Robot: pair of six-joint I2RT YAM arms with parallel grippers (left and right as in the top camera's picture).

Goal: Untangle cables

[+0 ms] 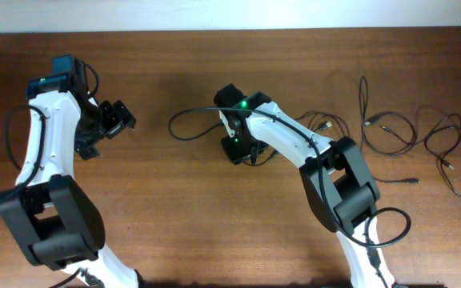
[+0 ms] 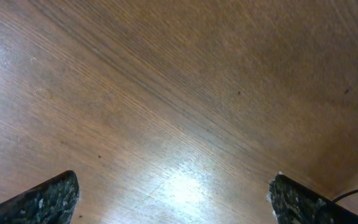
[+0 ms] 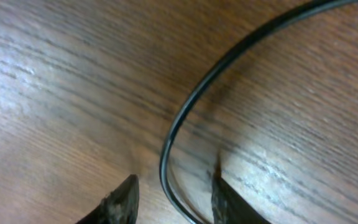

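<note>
Most of the cables [image 1: 363,100] lie on the right half of the tabletop [image 1: 174,208], right of the right arm. They are thin, black, round-section cords thrown into loose, overlapping loops. One strand runs nearly straight from the far edge toward the near side before it curls into the loops. A separate short tail lies lower down, pointing right and ending in a small plug [image 1: 410,182]. The spread as a whole has its long axis left to right.

A loop of the right arm's own cable hangs over the middle of the tabletop. It is an open, flattened oval with its long axis left to right. Its rounded end points left and its two strands run right to the right pincer [image 1: 234,148].

In the right wrist view a cord [image 3: 165,149] is smooth and slightly glossy. It sweeps down from the upper right in a wide curve and passes between the dark, rough-faced fingertips [image 3: 120,202]. The right pincer [image 3: 174,186] is closing. Its jaws stand partly apart on either side of the cord, with wood showing on both sides of it.

The left pincer [image 1: 122,120] hangs over the left part of the tabletop, well apart from the cables. In its wrist view the left pincer [image 2: 173,193] is spread wide, with only bare wood between the speckled black fingertips [image 2: 45,202]. The tabletop is brown wood with fine, straight grain and a soft sheen.
</note>
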